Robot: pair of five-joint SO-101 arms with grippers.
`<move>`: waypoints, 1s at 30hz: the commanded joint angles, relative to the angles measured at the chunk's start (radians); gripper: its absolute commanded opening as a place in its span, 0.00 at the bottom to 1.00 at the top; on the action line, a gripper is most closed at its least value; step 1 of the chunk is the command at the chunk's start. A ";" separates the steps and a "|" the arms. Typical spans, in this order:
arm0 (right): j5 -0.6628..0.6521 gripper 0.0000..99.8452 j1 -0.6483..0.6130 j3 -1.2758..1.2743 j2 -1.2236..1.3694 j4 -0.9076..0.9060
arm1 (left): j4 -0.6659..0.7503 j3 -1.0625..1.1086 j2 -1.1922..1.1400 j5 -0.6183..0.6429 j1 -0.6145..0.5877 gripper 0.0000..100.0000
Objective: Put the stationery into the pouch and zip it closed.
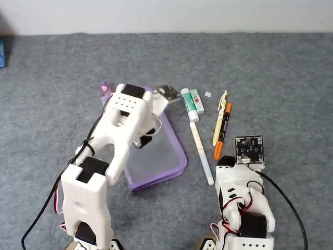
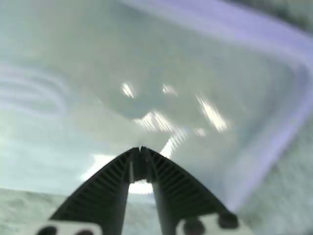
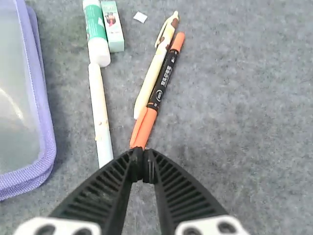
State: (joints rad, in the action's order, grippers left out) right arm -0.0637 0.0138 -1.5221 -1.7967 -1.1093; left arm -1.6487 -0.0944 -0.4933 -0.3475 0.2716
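Observation:
A clear pouch [image 1: 161, 156] with a purple zip border lies flat mid-table. My left gripper [image 2: 140, 150] is shut just above its clear face [image 2: 146, 73], with the left arm [image 1: 125, 120] covering the pouch's far half. Right of the pouch lie a green-and-white glue stick [image 1: 189, 104], a small green eraser [image 1: 197, 101], a long white pen [image 1: 202, 151], a yellow pen [image 1: 220, 117] and an orange marker [image 1: 222, 133]. My right gripper [image 3: 143, 152] is shut with nothing in it, its tips at the near end of the orange marker [image 3: 161, 88].
A tiny white scrap [image 1: 207, 94] lies beyond the pens. A shiny tab [image 1: 166, 92] and something pink [image 1: 106, 87] show at the pouch's far end. Grey carpet-like cloth covers the table, with open room to the right and far side.

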 commanded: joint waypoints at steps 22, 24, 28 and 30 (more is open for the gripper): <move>0.071 0.01 0.001 0.041 -0.007 0.012 | 0.476 -0.145 0.144 0.204 -0.347 0.02; 0.071 0.01 0.001 0.040 -0.007 0.012 | 0.574 -0.145 0.117 0.204 -0.356 0.02; 0.071 0.01 -0.001 0.040 -0.007 0.012 | 0.733 -0.145 0.060 0.213 -0.364 0.09; 0.071 0.01 -0.001 0.040 -0.007 0.012 | 0.807 -0.145 0.028 0.261 -0.364 0.12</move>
State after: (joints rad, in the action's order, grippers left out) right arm -0.0054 0.0138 -1.5221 -1.7952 -1.1093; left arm -0.9536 -0.1972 -0.4580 -0.1404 -0.0844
